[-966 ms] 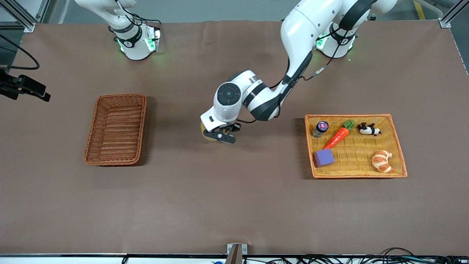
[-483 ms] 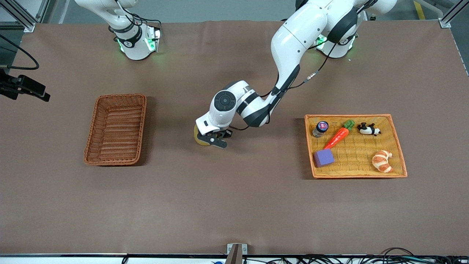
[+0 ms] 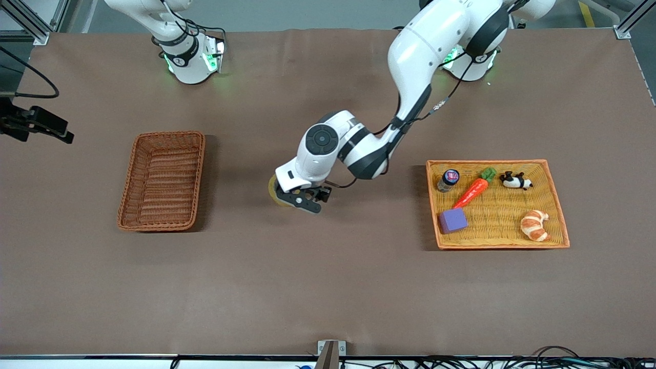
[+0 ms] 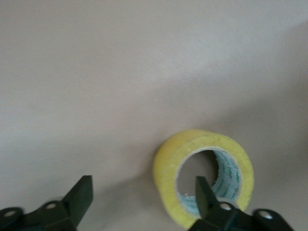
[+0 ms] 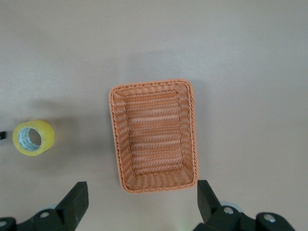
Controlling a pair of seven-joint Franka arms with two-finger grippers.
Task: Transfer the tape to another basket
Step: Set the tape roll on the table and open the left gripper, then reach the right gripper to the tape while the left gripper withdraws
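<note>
Over mid-table, left claw point(image 4: 142, 195) spread wide, tape point(image 4: 204, 174) released; right claw point(image 5: 139, 199) open over basket point(image 5: 154, 134).

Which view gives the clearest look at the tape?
The left wrist view: the tape fills the frame, its core visible, lying on the table. The right wrist view shows it whole but small. In the front view the left end effector mostly hides it.

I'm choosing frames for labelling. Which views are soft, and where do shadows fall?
Front view: sharp; a dark shadow lies on the table beside the basket, toward the left arm's end. Left wrist view: soft throughout, and the tape looks hazy. Right wrist view: the basket's weave reads clearly, with faint shadow around the tape.
</note>
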